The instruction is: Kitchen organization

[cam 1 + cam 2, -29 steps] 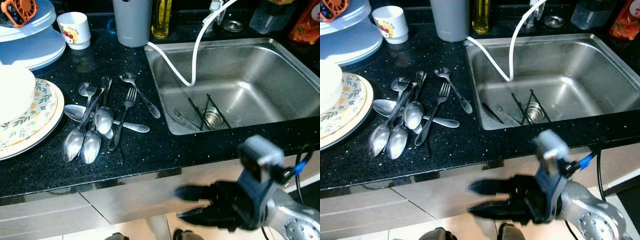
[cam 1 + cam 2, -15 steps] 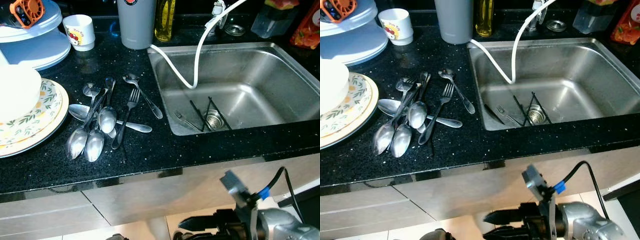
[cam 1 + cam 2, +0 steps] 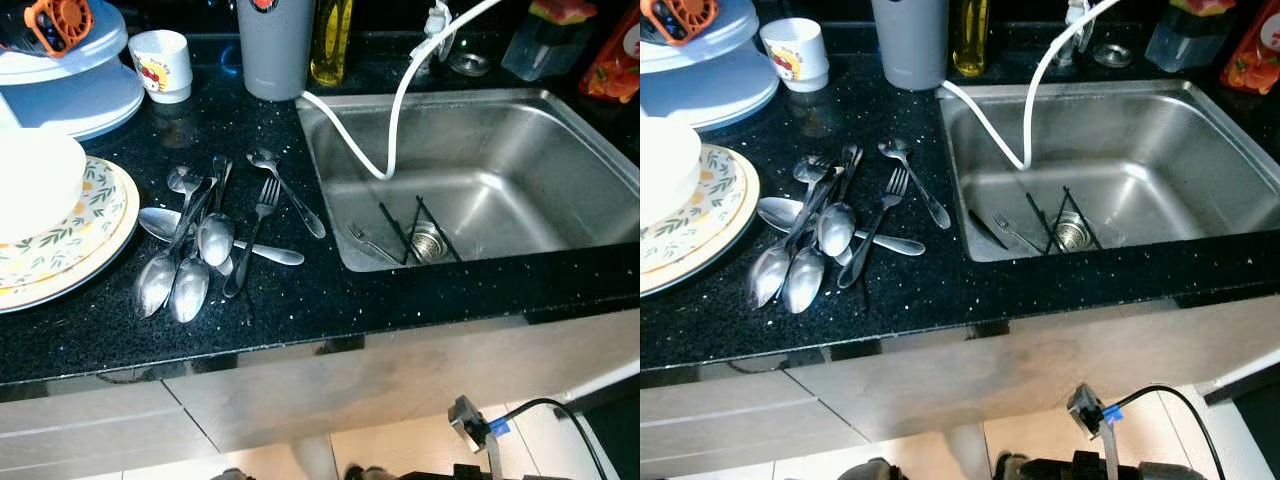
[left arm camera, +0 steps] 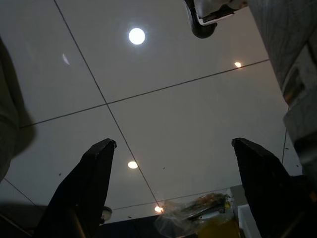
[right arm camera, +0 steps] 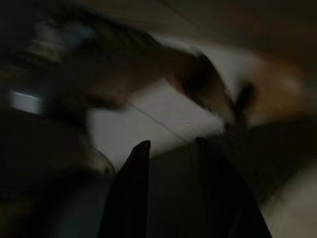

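Observation:
A pile of spoons and forks (image 3: 200,245) lies loose on the black counter (image 3: 300,300), left of the steel sink (image 3: 325,190). One more fork (image 3: 368,240) rests on the sink floor beside the drain. My left gripper (image 4: 173,183) hangs low over pale floor tiles, open, with nothing between its fingers. My right gripper (image 5: 173,163) is a dark blur in the right wrist view. In the left eye view, its wrist camera and cable (image 3: 472,428) poke up at the bottom edge, below the counter front.
Patterned plates (image 3: 90,235) with a white bowl (image 3: 35,185) sit at the left. Behind them are stacked blue-white plates (image 3: 80,95), a cup (image 3: 165,63), a grey canister (image 3: 275,45) and an oil bottle (image 3: 330,40). A white hose (image 3: 388,130) loops into the sink.
My right arm has sunk from in front of the cabinet down past the bottom edge of the eye views. The cutlery has not moved.

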Controlling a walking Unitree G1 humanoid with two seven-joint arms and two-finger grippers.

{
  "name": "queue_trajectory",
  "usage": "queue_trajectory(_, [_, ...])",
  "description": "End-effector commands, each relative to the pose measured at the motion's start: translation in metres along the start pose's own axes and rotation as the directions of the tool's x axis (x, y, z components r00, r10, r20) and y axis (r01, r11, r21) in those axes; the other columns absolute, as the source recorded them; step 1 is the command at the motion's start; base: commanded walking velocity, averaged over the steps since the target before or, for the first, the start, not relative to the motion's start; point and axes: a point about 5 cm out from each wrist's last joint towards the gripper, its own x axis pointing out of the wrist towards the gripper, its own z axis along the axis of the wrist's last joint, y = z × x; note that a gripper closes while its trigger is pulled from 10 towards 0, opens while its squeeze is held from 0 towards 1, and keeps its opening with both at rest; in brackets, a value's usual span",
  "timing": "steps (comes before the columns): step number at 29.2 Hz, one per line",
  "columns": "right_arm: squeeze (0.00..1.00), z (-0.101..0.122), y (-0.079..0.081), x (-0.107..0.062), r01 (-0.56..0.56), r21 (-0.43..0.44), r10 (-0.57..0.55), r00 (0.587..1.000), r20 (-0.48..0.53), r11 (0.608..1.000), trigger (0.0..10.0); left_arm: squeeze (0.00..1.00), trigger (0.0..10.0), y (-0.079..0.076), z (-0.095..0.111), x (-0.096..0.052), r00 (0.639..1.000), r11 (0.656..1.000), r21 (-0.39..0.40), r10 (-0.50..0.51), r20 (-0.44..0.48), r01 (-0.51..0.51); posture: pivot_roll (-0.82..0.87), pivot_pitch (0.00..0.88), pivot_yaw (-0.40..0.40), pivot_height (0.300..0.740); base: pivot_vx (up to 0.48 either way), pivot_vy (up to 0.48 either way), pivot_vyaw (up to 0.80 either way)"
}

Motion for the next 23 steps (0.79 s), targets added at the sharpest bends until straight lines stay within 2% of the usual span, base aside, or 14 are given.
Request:
queue_trajectory(1, [0.00, -0.020, -0.008, -0.003, 0.090, 0.038, -0.089, 0.995, -0.050, 0.995, 10.0, 0.00, 10.0, 0.000, 0.021, 0.000, 0.996, 1.000, -0.009, 0.008, 0.092, -0.007, -0.01, 0.133, -0.011, 0.740, 0.000, 0.000, 0.00])
queue_trajectory(4, [0.00, -0.025, -0.013, -0.003, 0.137, 0.064, -0.134, 0.990, -0.053, 0.989, 10.0, 0.00, 10.0, 0.000, 0.021, 0.000, 0.996, 1.000, -0.009, 0.008, 0.091, -0.007, 0.00, 0.133, -0.010, 0.740, 0.000, 0.000, 0.00])
queue_trajectory(6, [0.00, -0.033, -0.021, -0.001, 0.237, 0.128, -0.234, 0.972, -0.038, 0.963, 10.0, 0.00, 10.0, 0.000, 0.021, 0.000, 0.996, 1.000, -0.009, 0.008, 0.092, -0.007, 0.00, 0.132, -0.010, 0.740, 0.000, 0.000, 0.00])
queue_trajectory(8, [0.00, -0.038, -0.028, -0.001, 0.327, 0.160, -0.323, 0.945, -0.051, 0.931, 10.0, 0.00, 10.0, -0.001, 0.021, 0.000, 0.996, 1.000, -0.010, 0.007, 0.093, -0.006, -0.01, 0.130, -0.009, 0.740, 0.000, 0.000, 0.00])
queue_trajectory(13, [0.00, -0.047, -0.039, 0.002, 0.496, 0.156, -0.485, 0.868, -0.106, 0.854, 10.0, 0.00, 10.0, -0.003, 0.022, 0.000, 0.996, 1.000, -0.007, 0.004, 0.093, -0.003, -0.02, 0.131, -0.013, 0.740, 0.000, 0.000, 0.00])
queue_trajectory(15, [0.00, -0.047, -0.045, 0.000, 0.592, 0.176, -0.582, 0.806, -0.106, 0.787, 10.0, 0.00, 10.0, -0.004, 0.022, 0.001, 0.995, 1.000, -0.006, 0.002, 0.095, -0.002, -0.02, 0.133, -0.013, 0.740, 0.000, 0.000, 0.00])
queue_trajectory(16, [0.00, -0.047, -0.045, 0.000, 0.592, 0.176, -0.582, 0.806, -0.106, 0.787, 10.0, 0.00, 10.0, -0.004, 0.022, 0.001, 0.995, 1.000, -0.006, 0.002, 0.095, -0.002, -0.02, 0.133, -0.013, 0.740, 0.000, 0.000, 0.00])
queue_trajectory(17, [0.00, -0.046, -0.049, -0.002, 0.645, 0.192, -0.639, 0.762, -0.102, 0.740, 10.0, 0.00, 10.0, -0.004, 0.023, 0.001, 0.995, 1.000, -0.006, 0.003, 0.097, -0.002, -0.02, 0.133, -0.013, 0.740, 0.000, 0.000, 0.00])
queue_trajectory(18, [0.00, -0.044, -0.055, -0.007, 0.730, 0.261, -0.739, 0.669, -0.085, 0.631, 10.0, 0.00, 10.0, -0.005, 0.024, 0.001, 0.994, 1.000, -0.008, 0.005, 0.106, -0.004, -0.02, 0.136, -0.013, 0.740, 0.000, 0.000, 0.00])
queue_trajectory(21, [0.00, -0.041, -0.060, -0.009, 0.783, 0.339, -0.816, 0.574, -0.070, 0.522, 10.0, 0.00, 10.0, -0.006, 0.027, 0.001, 0.992, 1.000, -0.016, 0.004, 0.128, -0.002, -0.02, 0.134, -0.015, 0.740, 0.000, 0.000, 0.00])
queue_trajectory(22, [0.00, -0.041, -0.060, -0.009, 0.783, 0.339, -0.816, 0.574, -0.070, 0.522, 10.0, 0.00, 10.0, -0.006, 0.027, 0.001, 0.992, 1.000, -0.016, 0.004, 0.128, -0.002, -0.02, 0.134, -0.015, 0.740, 0.000, 0.000, 0.00])
queue_trajectory(23, [0.00, -0.040, -0.061, -0.010, 0.800, 0.359, -0.842, 0.535, -0.065, 0.481, 10.0, 0.00, 10.0, -0.006, 0.029, 0.001, 0.990, 1.000, -0.016, 0.003, 0.140, -0.001, -0.02, 0.133, -0.015, 0.740, 0.000, 0.000, 0.00])
